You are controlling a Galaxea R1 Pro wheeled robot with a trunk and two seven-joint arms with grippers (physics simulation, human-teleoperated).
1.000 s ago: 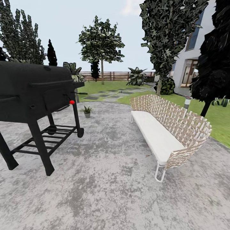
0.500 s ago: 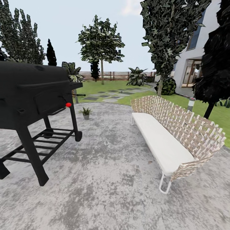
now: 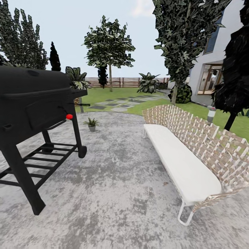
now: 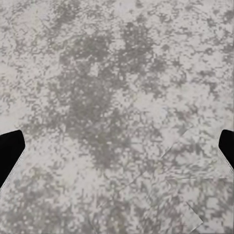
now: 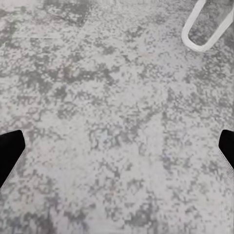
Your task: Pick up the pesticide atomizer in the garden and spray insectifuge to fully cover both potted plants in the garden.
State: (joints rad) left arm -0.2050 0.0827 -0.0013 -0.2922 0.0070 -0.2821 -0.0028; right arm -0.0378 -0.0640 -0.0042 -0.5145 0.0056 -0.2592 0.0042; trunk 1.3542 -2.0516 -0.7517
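Note:
One potted plant [image 3: 91,123], a small green rosette in a grey pot, stands on the round grey patio [image 3: 114,183] just beyond the black grill [image 3: 33,103]. A small red tip [image 3: 69,117] shows at the grill's side; I cannot tell whether it belongs to the pesticide atomizer. The garden lawn [image 3: 110,92] and slat fence [image 3: 128,82] lie further back. My left gripper [image 4: 117,151] hangs open over bare paving, its dark fingertips [image 4: 9,152] far apart. My right gripper [image 5: 117,151] is open too, above paving near a white bench leg [image 5: 204,29].
A long woven bench [image 3: 186,152] with a white seat runs along the right side of the patio. The grill's legs and lower rack [image 3: 41,162] take up the left. Stepping stones [image 3: 117,102] lead away over the lawn; a grey lamp post [image 3: 210,114] and a house stand at the right.
The whole view has moved forward over the patio: grill and bench look larger and nearer, sliding outward and down. The potted plant sits slightly lower in the picture.

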